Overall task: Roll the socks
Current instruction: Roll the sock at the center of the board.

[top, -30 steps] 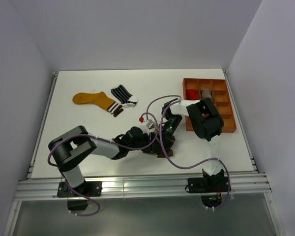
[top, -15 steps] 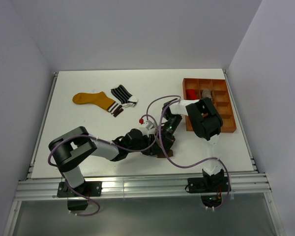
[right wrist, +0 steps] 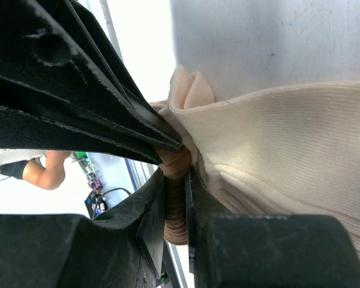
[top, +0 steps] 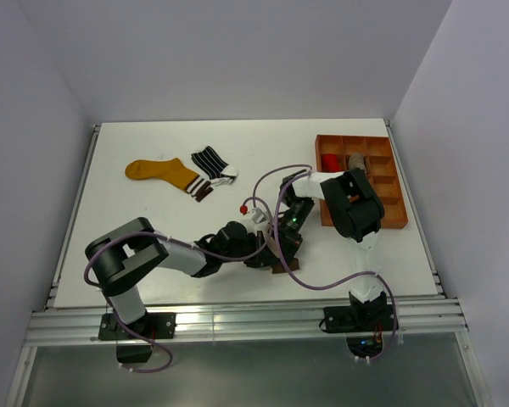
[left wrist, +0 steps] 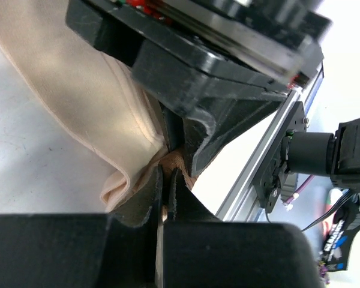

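The left fingers (left wrist: 145,201) were pressed together on a fold at the edge of the cream sock (left wrist: 84,96), with the cloth bunched up between their tips. The right fingers (right wrist: 151,210) stood tip to tip against them from the other side and pinched the brown end of the same sock, a thick wad of it filling the narrow gap between them. The rest of the cream sock spread away flat over the tabletop (top: 263,153). From above, both arms met low at the near middle of the tabletop and hid most of that sock. A mustard sock (top: 161,172) and a striped sock (top: 210,161) lay touching each other at the far left, well apart from the arms. The tray (top: 390,222) sat at the far right.
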`<state>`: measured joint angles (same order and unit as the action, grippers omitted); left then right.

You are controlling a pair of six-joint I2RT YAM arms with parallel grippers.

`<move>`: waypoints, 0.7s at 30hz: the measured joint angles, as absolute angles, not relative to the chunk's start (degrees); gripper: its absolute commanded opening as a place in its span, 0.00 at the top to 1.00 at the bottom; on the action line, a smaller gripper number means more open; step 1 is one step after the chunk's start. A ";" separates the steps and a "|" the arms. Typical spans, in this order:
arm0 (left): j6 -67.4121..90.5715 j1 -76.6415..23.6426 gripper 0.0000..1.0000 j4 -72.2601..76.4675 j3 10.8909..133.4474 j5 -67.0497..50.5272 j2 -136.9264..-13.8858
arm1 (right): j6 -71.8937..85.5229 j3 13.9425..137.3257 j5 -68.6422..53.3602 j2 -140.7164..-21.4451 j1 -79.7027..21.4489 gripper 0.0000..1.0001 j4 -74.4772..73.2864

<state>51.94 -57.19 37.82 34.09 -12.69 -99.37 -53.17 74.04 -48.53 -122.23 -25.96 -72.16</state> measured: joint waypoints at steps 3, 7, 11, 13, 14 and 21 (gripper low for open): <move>53.80 -57.17 1.00 36.27 35.00 -12.69 -99.88 | -52.86 74.04 -48.40 -122.23 -25.74 0.83 -72.18; 56.31 -56.97 1.00 35.31 35.79 -12.75 -100.53 | -52.93 74.04 -48.53 -122.23 -25.10 0.78 -72.29; 58.78 -56.64 1.00 35.83 35.86 -13.15 -101.27 | -53.04 73.69 -48.77 -121.69 -24.43 0.73 -72.07; 59.88 -56.27 1.00 36.23 35.77 -13.69 -101.67 | -53.23 73.08 -48.95 -120.62 -23.99 0.69 -71.31; 60.40 -56.03 1.00 36.67 35.68 -13.96 -101.93 | -53.32 72.73 -48.97 -119.77 -23.70 0.68 -70.72; 63.51 -54.19 1.00 39.35 34.44 -17.45 -103.68 | -53.49 70.85 -48.75 -112.01 -21.10 0.64 -66.30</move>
<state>63.51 -54.19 39.35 34.44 -17.45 -103.68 -53.49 70.85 -48.75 -112.01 -21.10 -66.30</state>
